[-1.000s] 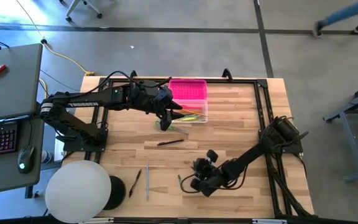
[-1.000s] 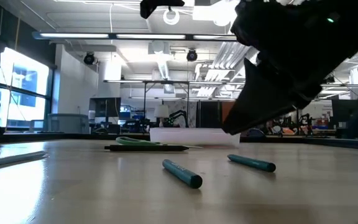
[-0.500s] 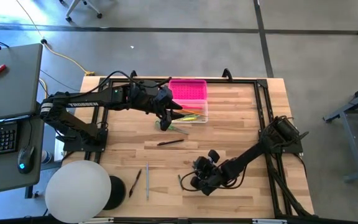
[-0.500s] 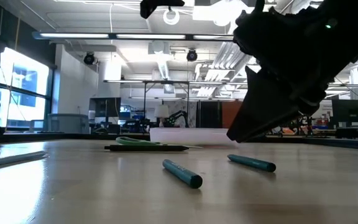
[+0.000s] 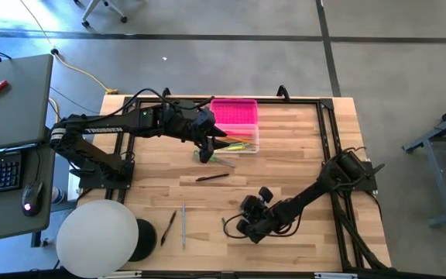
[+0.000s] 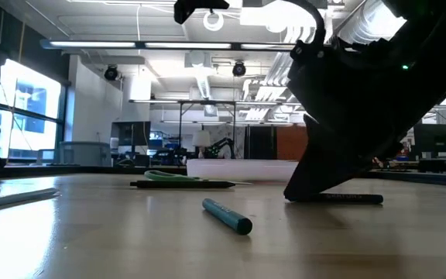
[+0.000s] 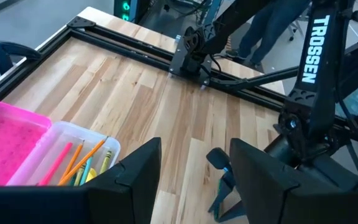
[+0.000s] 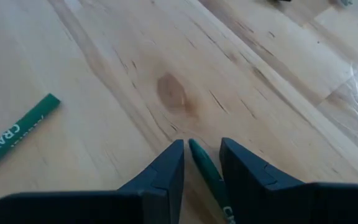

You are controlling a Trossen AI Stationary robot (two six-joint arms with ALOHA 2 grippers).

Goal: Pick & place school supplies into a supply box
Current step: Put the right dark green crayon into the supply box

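Observation:
The supply box stands at the far middle, its pink lid (image 5: 235,112) laid open behind the clear base (image 5: 244,142), which holds several pencils. My left gripper (image 7: 194,168) hangs open above the table beside the base's near left corner. Near the table's front, my right gripper (image 8: 201,146) is open and down at the tabletop, one finger on each side of a green pencil (image 8: 209,177) that lies flat on the wood (image 6: 339,198). A second green pencil (image 6: 227,215) lies loose beside it, nearer the front edge. My right gripper straddles the green pencil's end (image 8: 194,151), coming down slanting from the table's right, fingers along the pencil. The pencil lies flat on the table in the narrow gap. It runs close beside one finger (image 8: 173,162); I cannot tell whether they touch.
Green-handled scissors (image 5: 207,157) and a black pen (image 5: 211,177) lie near the middle. A dark pen (image 5: 168,228) and a grey pencil (image 5: 183,225) lie at the near left, beside a big white round object (image 5: 97,236). A black frame (image 5: 327,155) borders the table.
My right gripper has sunk to the tabletop and rolled a little, coming down around the green pencil. In the low view that pencil has turned on the table and now lies level across the picture. The left arm has kept still.

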